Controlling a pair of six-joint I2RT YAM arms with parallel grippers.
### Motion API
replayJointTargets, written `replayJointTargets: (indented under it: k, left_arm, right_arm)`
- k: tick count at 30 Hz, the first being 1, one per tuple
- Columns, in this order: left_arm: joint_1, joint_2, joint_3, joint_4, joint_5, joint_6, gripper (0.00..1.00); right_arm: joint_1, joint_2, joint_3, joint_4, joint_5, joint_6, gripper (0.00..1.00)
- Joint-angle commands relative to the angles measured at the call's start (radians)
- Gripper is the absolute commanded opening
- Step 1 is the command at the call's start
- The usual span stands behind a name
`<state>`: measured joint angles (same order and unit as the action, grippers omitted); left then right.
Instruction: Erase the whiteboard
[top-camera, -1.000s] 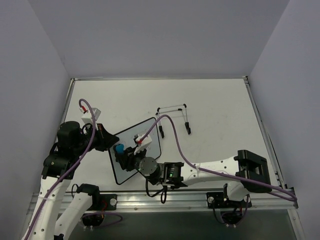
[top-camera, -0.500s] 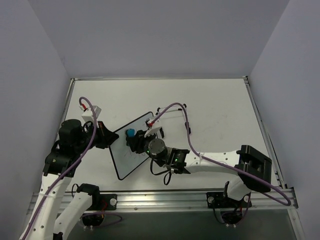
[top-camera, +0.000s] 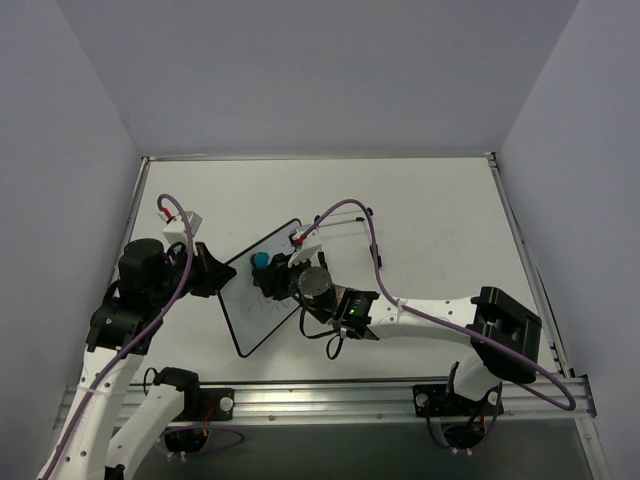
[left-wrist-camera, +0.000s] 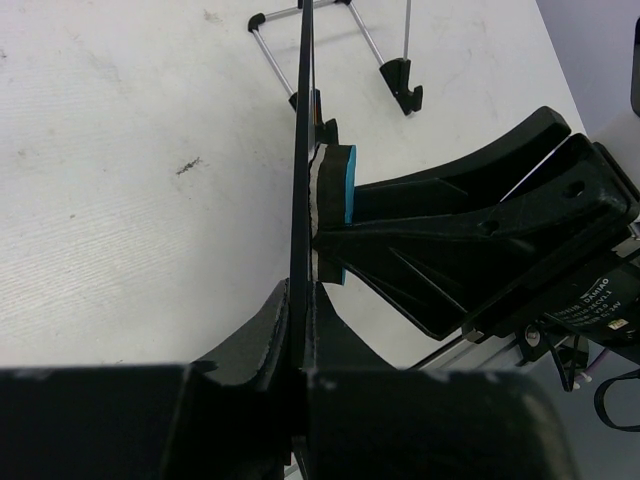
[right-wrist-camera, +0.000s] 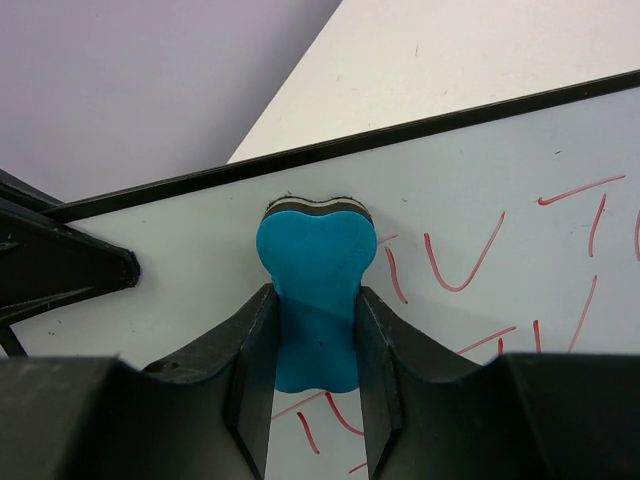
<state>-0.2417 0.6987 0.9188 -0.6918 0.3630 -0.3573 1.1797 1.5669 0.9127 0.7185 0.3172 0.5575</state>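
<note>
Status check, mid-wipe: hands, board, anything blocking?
Left hand shut on whiteboard edge, holding it tilted. Right hand shut on blue eraser, pressed to board face. Red marks uncleaned. Wire stand behind board, clear of wipe.

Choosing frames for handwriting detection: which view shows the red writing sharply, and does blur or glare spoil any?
Right wrist view: the red writing on the whiteboard is crisp, without glare. Left wrist view: the whiteboard stands edge-on, writing hidden, and the near fingers are dark and soft. Top view: even light, soft shadows, writing too small to read.
</note>
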Motion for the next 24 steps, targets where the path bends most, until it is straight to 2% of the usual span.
replayJointTargets:
  k: [1, 5, 10, 17, 24]
  left_arm:
    - [-0.038, -0.005, 0.017, -0.032, 0.123, -0.012, 0.02]
    - [-0.038, 0.001, 0.015, -0.031, 0.132, -0.011, 0.02]
    - [-0.038, 0.019, 0.017, -0.028, 0.154, -0.008, 0.02]
    - [-0.039, 0.038, 0.017, -0.026, 0.182, 0.000, 0.02]
    - [-0.039, 0.048, 0.018, -0.026, 0.189, 0.001, 0.02]
  right_arm:
    - [0.020, 0.007, 0.045, 0.007, -0.079, -0.008, 0.00]
    - [-0.003, -0.002, 0.048, -0.027, -0.098, -0.041, 0.00]
    - [-0.153, 0.013, -0.004, -0.028, -0.200, -0.031, 0.00]
    - [-0.294, 0.053, -0.044, -0.008, -0.341, -0.054, 0.00]
    - [-0.373, 0.099, -0.060, 0.006, -0.365, -0.087, 0.00]
